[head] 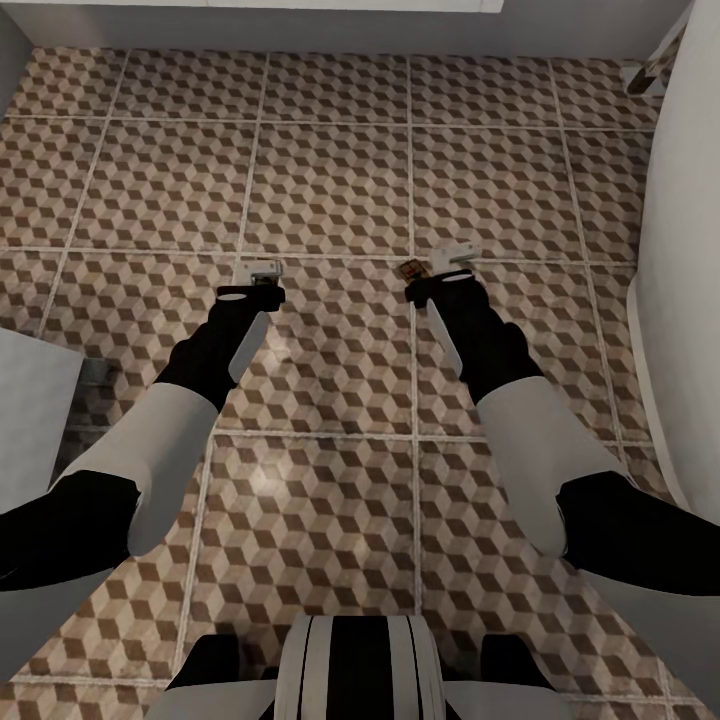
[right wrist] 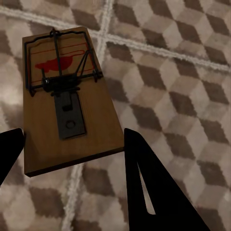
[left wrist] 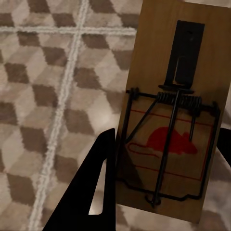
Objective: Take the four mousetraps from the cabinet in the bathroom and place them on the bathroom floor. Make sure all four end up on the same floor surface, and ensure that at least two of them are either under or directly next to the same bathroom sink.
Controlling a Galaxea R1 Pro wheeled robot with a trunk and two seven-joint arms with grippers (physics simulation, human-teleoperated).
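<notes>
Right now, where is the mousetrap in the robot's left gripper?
In the left wrist view the mousetrap sits between the left gripper fingers, above the cube-patterned bathroom floor.

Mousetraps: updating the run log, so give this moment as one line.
left end effector: holds mousetrap | right end effector: holds second mousetrap | both above bathroom floor

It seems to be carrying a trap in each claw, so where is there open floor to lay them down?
The tiled floor ahead of both grippers, up to the white unit, is bare, as is the strip between the arms. It is tighter beside the white fixture on the right.
</notes>
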